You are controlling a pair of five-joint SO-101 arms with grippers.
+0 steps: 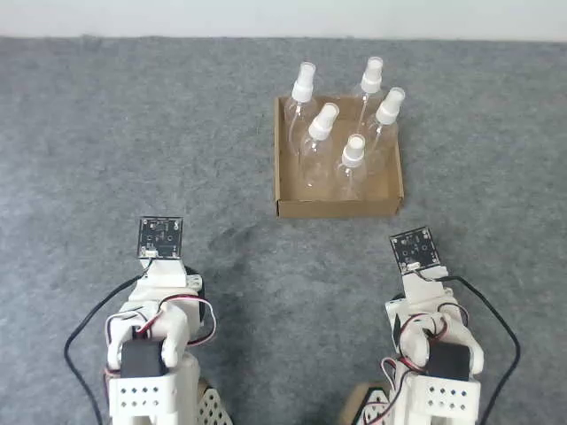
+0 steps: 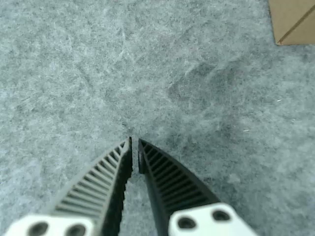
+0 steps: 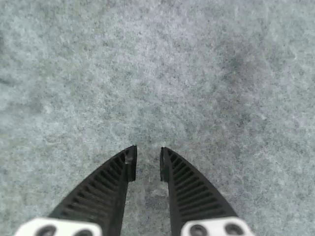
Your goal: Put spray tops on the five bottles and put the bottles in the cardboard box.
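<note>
- Bottles, five of them, clear plastic, stand upright inside the cardboard box (image 1: 337, 208) at the upper centre-right of the high view. Two are at the back (image 1: 298, 115) (image 1: 363, 96), one at the right (image 1: 383, 133), one in the middle (image 1: 315, 152) and one at the front (image 1: 349, 180).
- Each bottle carries a white spray top (image 1: 324, 120), and all five tops rise well above the box's low walls.
- The bottles are packed close, several touching or overlapping.
- The left gripper (image 2: 134, 143) hangs over bare grey felt (image 1: 133, 133) with nothing between its fingers. The ribbed black fingertips (image 2: 123, 157) are all but touching, leaving only a sliver of a gap.
- A corner of the cardboard box (image 2: 295, 19) appears in the left wrist view, well apart from those fingertips.
- The right gripper (image 3: 147, 160) also hangs over bare felt and holds nothing. Its fingers (image 3: 172, 172) stand slightly parted, with a narrow strip of felt visible between them.
- Both arms sit at the bottom of the high view, the left arm (image 1: 155, 345) at lower left and the right arm (image 1: 434, 354) at lower right, each well apart from the box.
- Black cables (image 1: 84, 328) loop out beside the arm bases.
- Nothing lies on the felt between the arms and the box.
</note>
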